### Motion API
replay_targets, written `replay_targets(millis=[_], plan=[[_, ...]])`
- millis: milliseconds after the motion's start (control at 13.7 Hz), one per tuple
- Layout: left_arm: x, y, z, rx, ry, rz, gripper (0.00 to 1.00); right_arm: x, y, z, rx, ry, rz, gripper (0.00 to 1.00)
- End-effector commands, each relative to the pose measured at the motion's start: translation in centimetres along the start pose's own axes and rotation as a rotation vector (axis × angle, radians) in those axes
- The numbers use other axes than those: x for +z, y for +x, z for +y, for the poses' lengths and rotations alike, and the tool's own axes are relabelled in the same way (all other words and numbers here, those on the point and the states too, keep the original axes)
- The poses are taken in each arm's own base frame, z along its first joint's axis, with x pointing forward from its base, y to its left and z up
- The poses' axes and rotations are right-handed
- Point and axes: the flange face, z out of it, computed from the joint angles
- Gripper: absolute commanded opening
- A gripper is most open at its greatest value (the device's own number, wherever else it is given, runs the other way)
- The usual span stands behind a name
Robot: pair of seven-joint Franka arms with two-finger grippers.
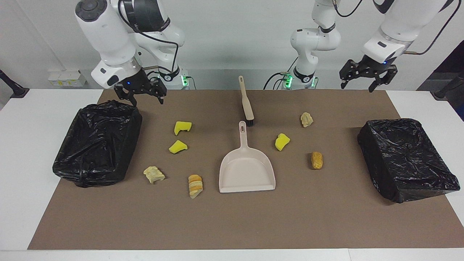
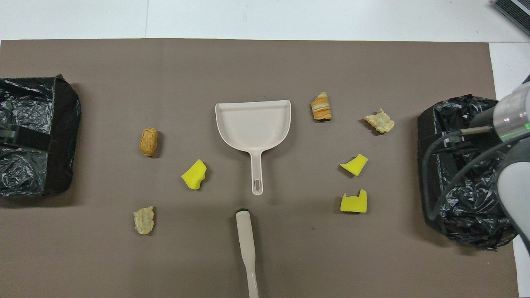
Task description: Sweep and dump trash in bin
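Observation:
Several scraps of trash lie on the brown mat around a beige dustpan [image 1: 247, 170] [image 2: 253, 124]: yellow chunks [image 1: 182, 127] [image 1: 282, 141] [image 2: 355, 164], tan lumps [image 1: 306, 119] [image 1: 153, 174] and orange ones [image 1: 317, 160] [image 1: 195, 186]. A beige brush [image 1: 246, 101] [image 2: 246, 244] lies just nearer the robots than the dustpan's handle. One black-bagged bin [image 1: 98, 141] stands at the right arm's end, another bin [image 1: 406, 157] at the left arm's end. My right gripper [image 1: 144, 98] hangs open and empty over the mat beside its bin's corner. My left gripper [image 1: 357, 87] hangs open and empty over its bin's side of the mat.
The brown mat [image 1: 232, 224] covers most of the white table [image 1: 21, 152]. The right arm's body and cable [image 2: 509, 165] overlap its bin in the overhead view. A dark part of the left arm [image 2: 25, 138] shows over the other bin [image 2: 62, 136].

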Motion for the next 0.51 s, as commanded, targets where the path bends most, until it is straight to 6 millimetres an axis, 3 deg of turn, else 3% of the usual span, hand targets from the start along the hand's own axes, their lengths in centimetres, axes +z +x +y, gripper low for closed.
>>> replay_targets(millis=[0,293,439], plan=[[4.3,-4.5,6.0,0.022,0.004,0.004,1.00,3.9,2.6,-4.0,0.072,0.043,-0.007,1.00],[11.3,-9.5,15.8,-0.053,0.007,-0.006,1.00,10.0,4.8,-10.1,0.130,0.053,-0.003,1.00],[13.8,-10.8,19.1,-0.133,-0.031,-0.011,1.00,12.9,4.6,-14.9,0.160,0.041,0.003,1.00]])
